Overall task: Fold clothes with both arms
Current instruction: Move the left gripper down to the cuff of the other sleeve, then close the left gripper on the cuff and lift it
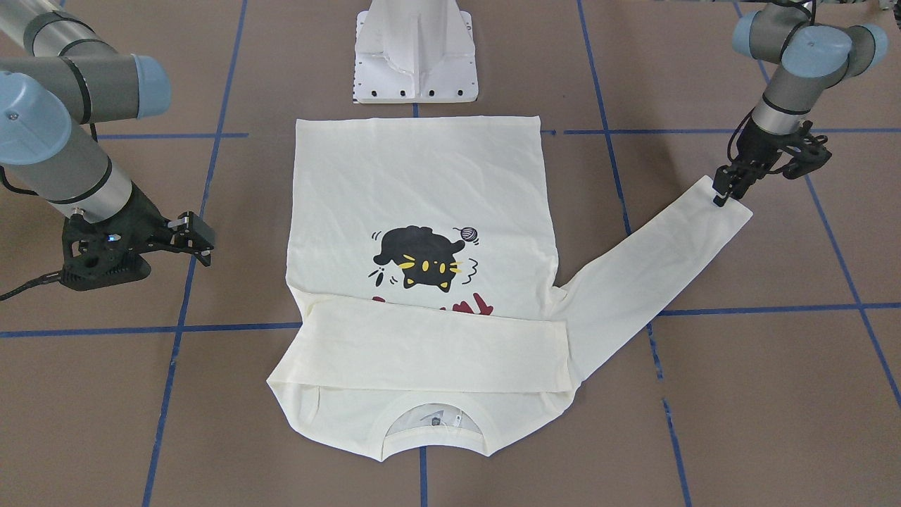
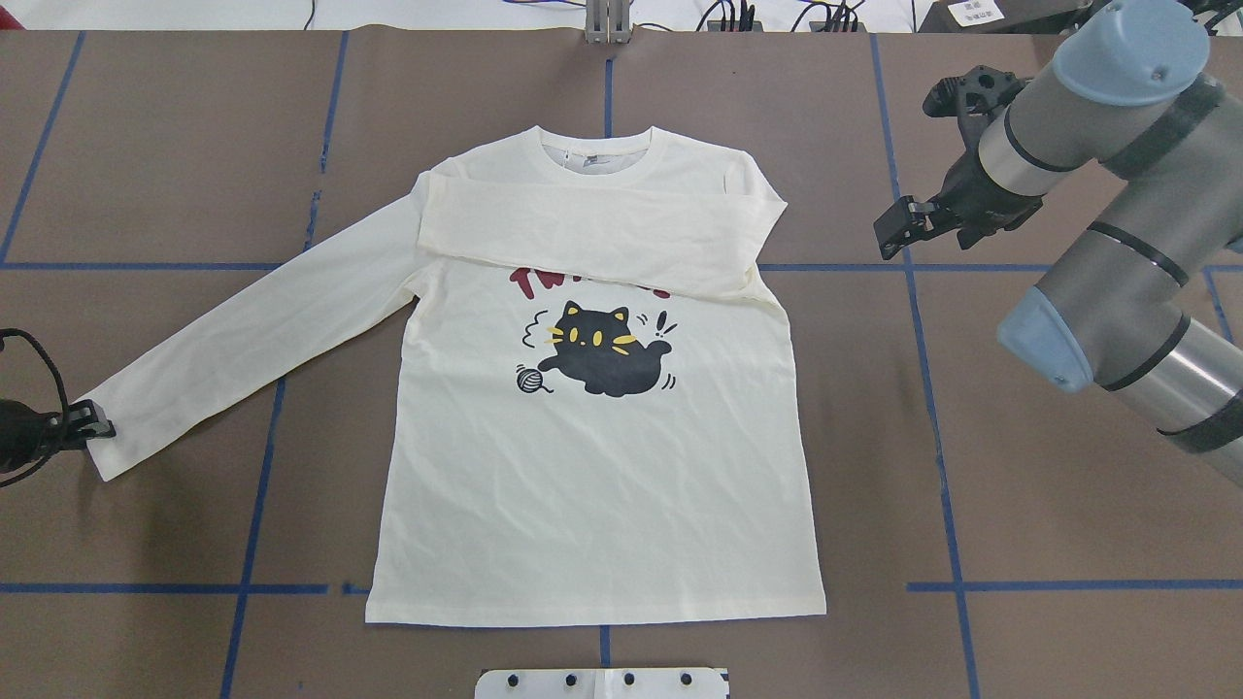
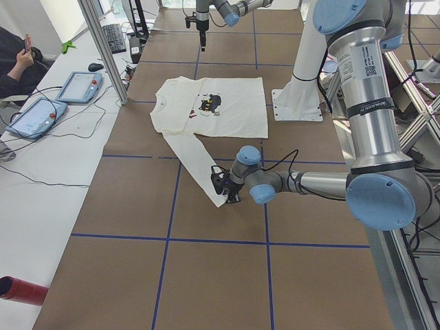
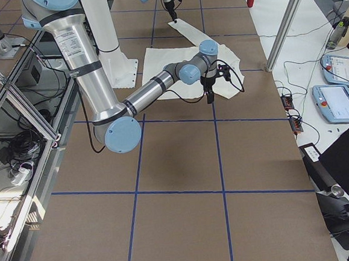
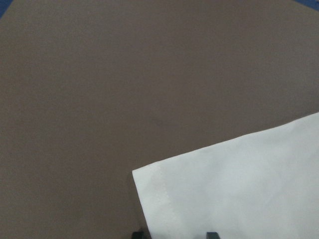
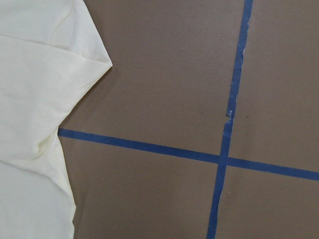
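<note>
You see a brown counter (image 2: pixel 146 116) gridded with blue tape (image 2: pixel 1068 585). Folded sleeve (image 2: pixel 602 228) half-hides the lettering (image 2: pixel 529 282) on the T-shirt (image 2: pixel 592 485) — left end effector (image 1: pixel 721 193) spread astride the cuff (image 1: pixel 732 215), right end effector (image 1: pixel 200 239) spread too.

- T-shirt (image 2: pixel 592 466): red lettering (image 2: pixel 529 282) on the chest, at 12 o'clock from the black cat print (image 2: pixel 607 349). A folded sleeve (image 2: pixel 602 228) hides its upper part; only the lower strokes show, so no word can be read.
- Exclamation-like black strokes (image 2: pixel 663 320) at 2 o'clock from the cat's head.
- Neck label (image 2: pixel 592 160) inside the collar: print too small to read.
- White sticker (image 3: pixel 370 63) on the left arm (image 3: pixel 371 124) and white sticker (image 4: pixel 72 37) on the right arm (image 4: pixel 88 77): dark print, illegible.
- White paper card (image 2: pixel 974 12) beyond the tabletop (image 2: pixel 1020 485), at 1 o'clock from the shirt: unreadable.
</note>
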